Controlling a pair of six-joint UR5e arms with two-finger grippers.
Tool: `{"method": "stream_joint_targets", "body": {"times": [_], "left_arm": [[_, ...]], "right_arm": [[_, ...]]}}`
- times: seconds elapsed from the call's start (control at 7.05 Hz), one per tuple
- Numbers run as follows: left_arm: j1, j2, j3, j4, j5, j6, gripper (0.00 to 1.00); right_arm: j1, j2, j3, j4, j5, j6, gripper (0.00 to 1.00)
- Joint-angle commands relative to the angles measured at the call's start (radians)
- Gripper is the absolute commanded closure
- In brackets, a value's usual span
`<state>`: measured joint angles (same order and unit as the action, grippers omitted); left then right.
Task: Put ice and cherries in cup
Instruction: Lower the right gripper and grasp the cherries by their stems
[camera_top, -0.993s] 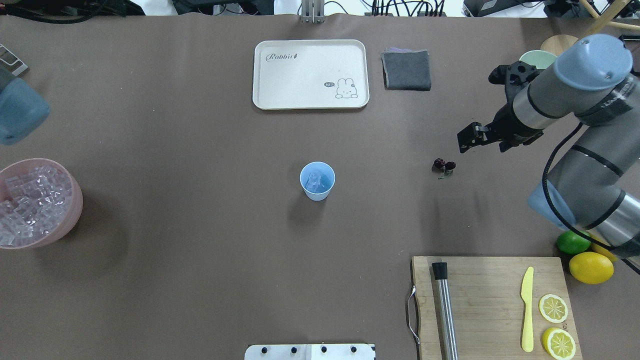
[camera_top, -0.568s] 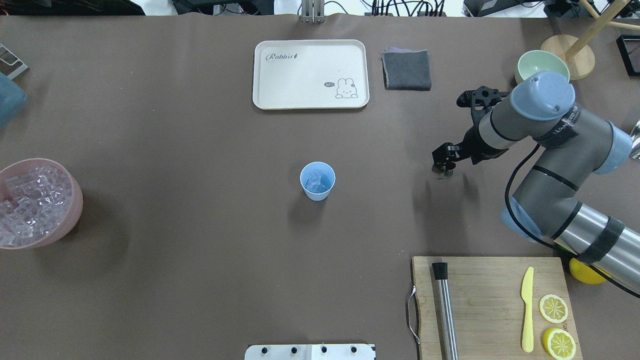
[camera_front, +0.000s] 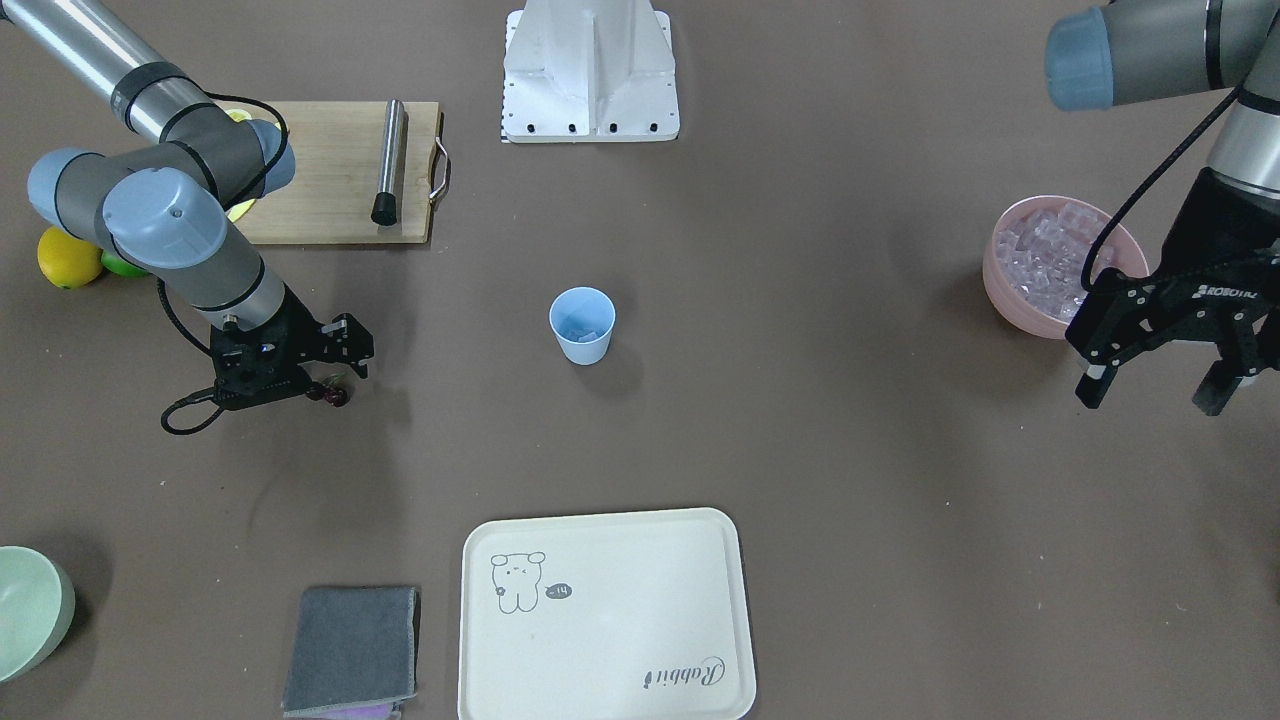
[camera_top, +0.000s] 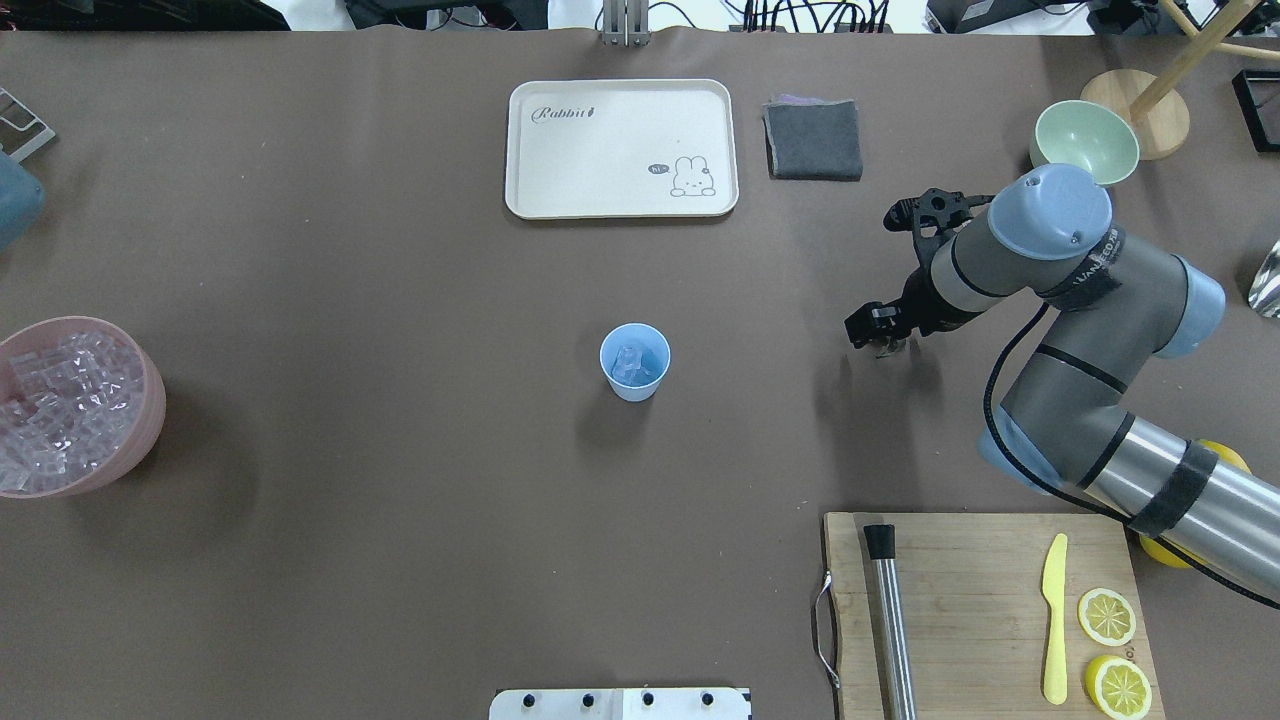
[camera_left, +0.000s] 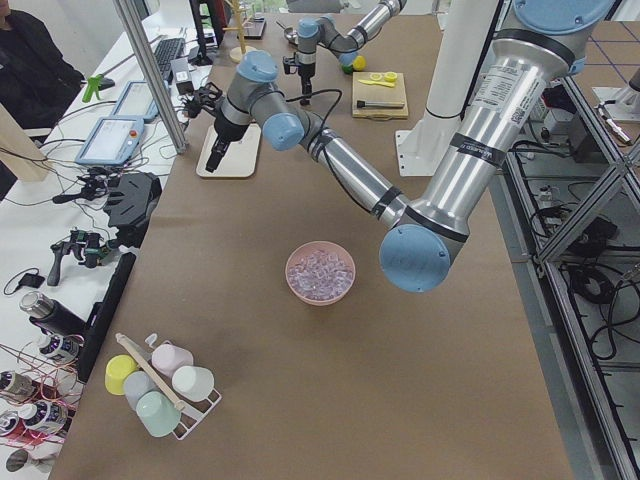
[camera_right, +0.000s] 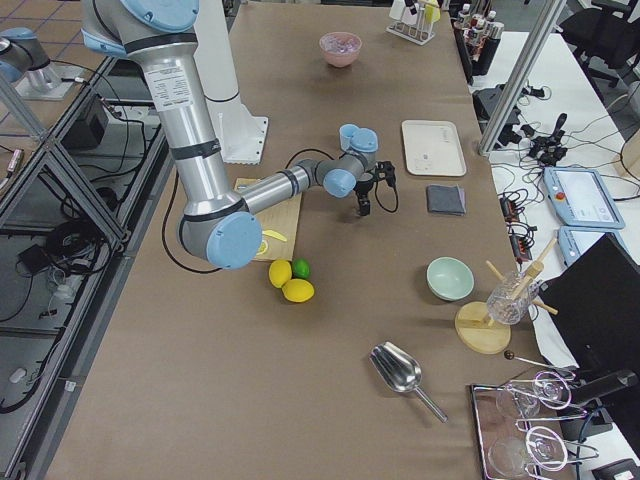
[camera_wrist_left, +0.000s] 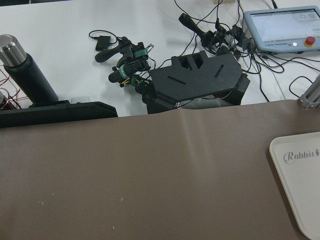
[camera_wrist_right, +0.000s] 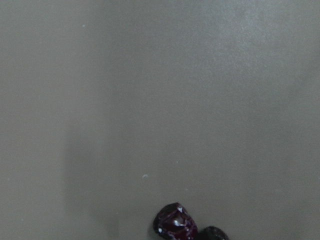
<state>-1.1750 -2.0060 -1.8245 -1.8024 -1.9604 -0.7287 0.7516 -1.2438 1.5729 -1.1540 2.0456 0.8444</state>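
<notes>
Brown table: tray reads "Rabbit"; left gripper, marked "ROBOTIQ", spread and empty; right gripper over cherries, grip impossible to tell.

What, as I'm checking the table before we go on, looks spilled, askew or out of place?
Nothing stands out. The cup stands upright with ice inside, and the rest of the ice sits in the pink bowl, none spilled. The cherries lie loose on the bare table by the right end effector.
</notes>
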Motion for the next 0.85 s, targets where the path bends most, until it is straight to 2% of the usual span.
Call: {"method": "stream_joint_targets", "body": {"times": [0.0, 0.14, 0.28, 0.43, 0.71], "left_arm": [[0.000, 0.003, -0.004, 0.002, 0.000, 0.000, 0.02], [0.000, 0.003, -0.007, 0.002, 0.000, 0.000, 0.02], [0.000, 0.003, -0.007, 0.002, 0.000, 0.000, 0.02], [0.000, 0.003, -0.009, 0.002, 0.000, 0.000, 0.02], [0.000, 0.001, -0.009, 0.002, 0.000, 0.000, 0.02]], "right_arm": [[-0.001, 0.001, -0.007, -0.001, -0.022, -0.001, 0.26], [-0.001, 0.001, -0.011, -0.001, -0.027, -0.001, 0.41], [-0.001, 0.001, -0.010, 0.000, -0.027, 0.001, 0.62], [0.000, 0.001, -0.002, 0.000, -0.027, 0.001, 1.00], [0.011, 0.001, 0.021, 0.000, -0.022, 0.012, 1.00]]}}
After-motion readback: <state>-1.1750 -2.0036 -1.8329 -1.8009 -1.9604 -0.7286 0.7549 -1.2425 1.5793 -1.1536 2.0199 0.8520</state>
